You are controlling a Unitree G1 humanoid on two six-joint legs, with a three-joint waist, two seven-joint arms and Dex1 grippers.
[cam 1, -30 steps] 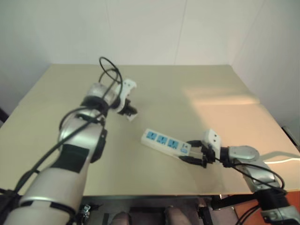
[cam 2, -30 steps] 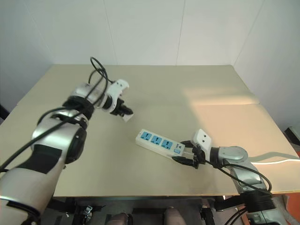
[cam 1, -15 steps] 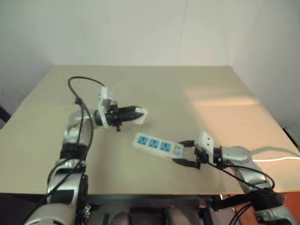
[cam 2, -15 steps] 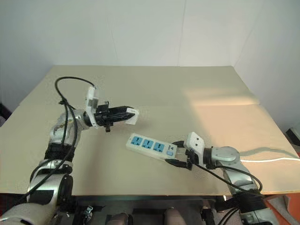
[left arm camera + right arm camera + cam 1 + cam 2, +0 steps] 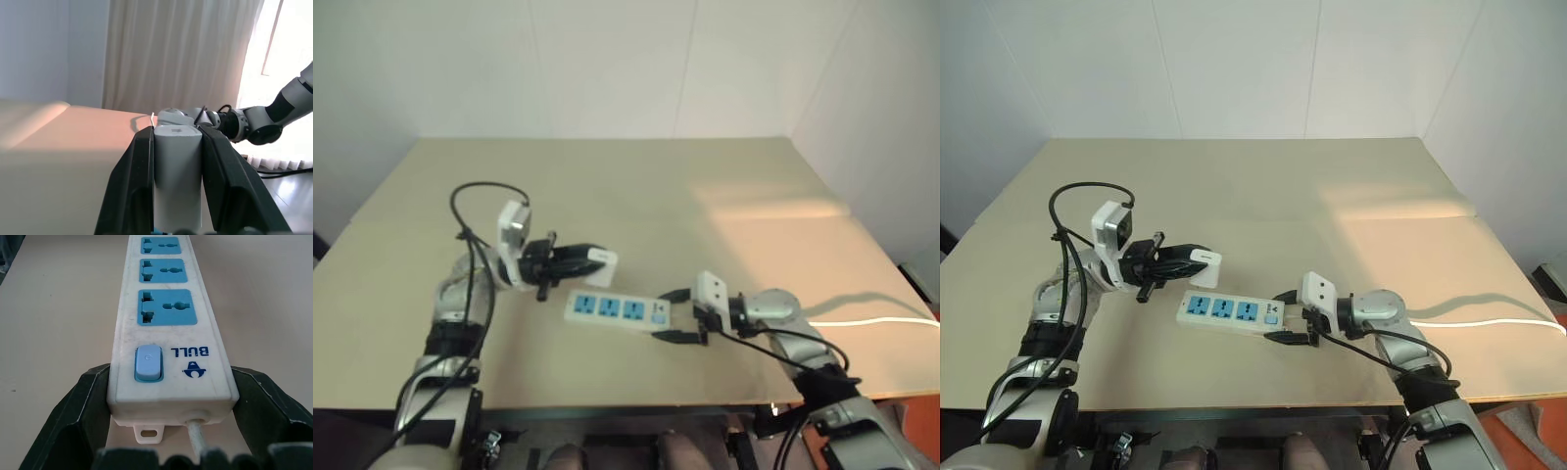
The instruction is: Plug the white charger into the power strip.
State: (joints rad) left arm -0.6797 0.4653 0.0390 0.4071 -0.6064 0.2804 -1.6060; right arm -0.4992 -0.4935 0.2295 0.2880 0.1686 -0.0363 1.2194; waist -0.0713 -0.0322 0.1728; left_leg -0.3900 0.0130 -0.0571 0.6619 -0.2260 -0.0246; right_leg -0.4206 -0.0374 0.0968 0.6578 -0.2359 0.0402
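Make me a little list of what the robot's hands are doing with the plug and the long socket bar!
left gripper: shut on the white charger, held above the table
right gripper: fingers on both sides of the switch end of the power strip
power strip: lying flat on the table, three blue sockets facing up, all empty
charger vs strip: apart, charger above the strip's left end
cord: runs off the table's right side
plugged in: not yet
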